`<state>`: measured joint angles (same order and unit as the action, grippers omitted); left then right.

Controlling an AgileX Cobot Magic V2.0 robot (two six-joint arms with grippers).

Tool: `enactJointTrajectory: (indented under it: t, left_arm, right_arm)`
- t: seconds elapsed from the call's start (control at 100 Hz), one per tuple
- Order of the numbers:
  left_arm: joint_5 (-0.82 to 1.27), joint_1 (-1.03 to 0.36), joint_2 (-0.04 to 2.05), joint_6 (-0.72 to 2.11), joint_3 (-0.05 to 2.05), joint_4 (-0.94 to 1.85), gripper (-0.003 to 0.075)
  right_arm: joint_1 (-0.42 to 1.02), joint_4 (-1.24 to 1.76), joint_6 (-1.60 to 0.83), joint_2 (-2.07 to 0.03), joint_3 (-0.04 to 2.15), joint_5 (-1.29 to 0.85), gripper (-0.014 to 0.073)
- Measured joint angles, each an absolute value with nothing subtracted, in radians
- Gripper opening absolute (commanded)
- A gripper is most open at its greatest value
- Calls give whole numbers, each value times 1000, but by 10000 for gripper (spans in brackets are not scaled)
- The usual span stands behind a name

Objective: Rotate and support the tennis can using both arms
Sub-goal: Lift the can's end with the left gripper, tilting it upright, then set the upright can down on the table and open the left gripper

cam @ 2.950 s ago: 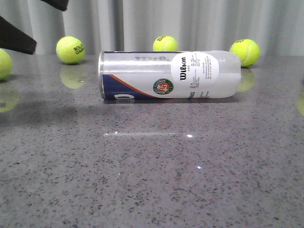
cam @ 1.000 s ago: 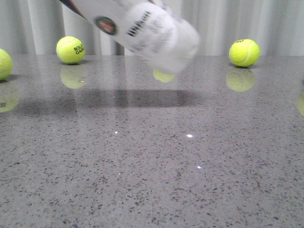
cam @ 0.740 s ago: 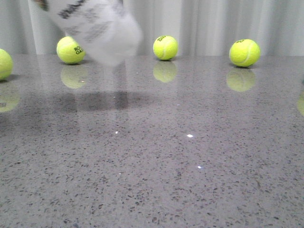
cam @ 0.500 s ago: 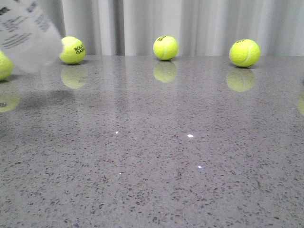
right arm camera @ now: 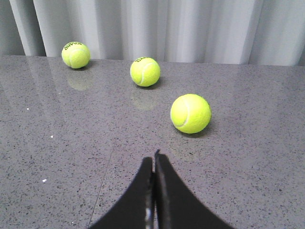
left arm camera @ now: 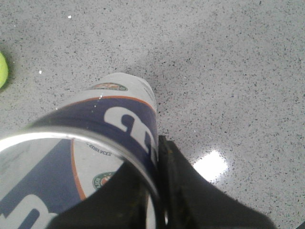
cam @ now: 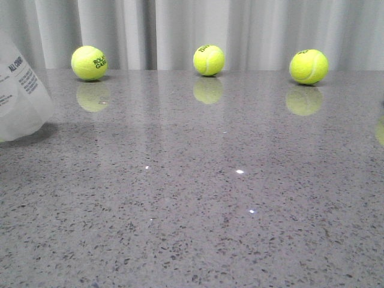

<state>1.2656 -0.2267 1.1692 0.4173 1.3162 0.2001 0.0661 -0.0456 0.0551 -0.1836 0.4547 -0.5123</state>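
Observation:
The tennis can [cam: 18, 102] shows only as its clear, white-labelled lower end at the far left edge of the front view. It is tilted, with that end low over the table, and I cannot tell if it touches. In the left wrist view the can [left arm camera: 119, 119] points away from the camera, silver rim nearest. My left gripper [left arm camera: 156, 155] is shut on the can's wall at the rim, one finger inside and one outside. My right gripper [right arm camera: 154, 160] is shut and empty above the table, far from the can. Neither gripper shows in the front view.
Three yellow-green tennis balls [cam: 89, 62] [cam: 209, 60] [cam: 308, 66] lie along the back of the grey speckled table [cam: 240, 180], before a pale curtain. The right wrist view shows three balls, the nearest [right arm camera: 190, 113] just ahead of the fingers. Another ball [left arm camera: 2, 69] lies near the can.
The can lay on its side at mid table. It was lifted by its rim end and swung left, and its clear end has come down at the far left.

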Motion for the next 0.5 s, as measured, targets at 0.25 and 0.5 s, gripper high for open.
enactJointTrajectory:
  t: [0.25, 0.5]
  left_arm:
    - [1264, -227, 1218, 417, 1318, 235, 313]
    - [1262, -227, 1330, 417, 1431, 269, 494]
  right_arm:
    - [66, -46, 55, -184, 455, -512, -70]
    - [66, -46, 55, -184, 455, -512, -70]
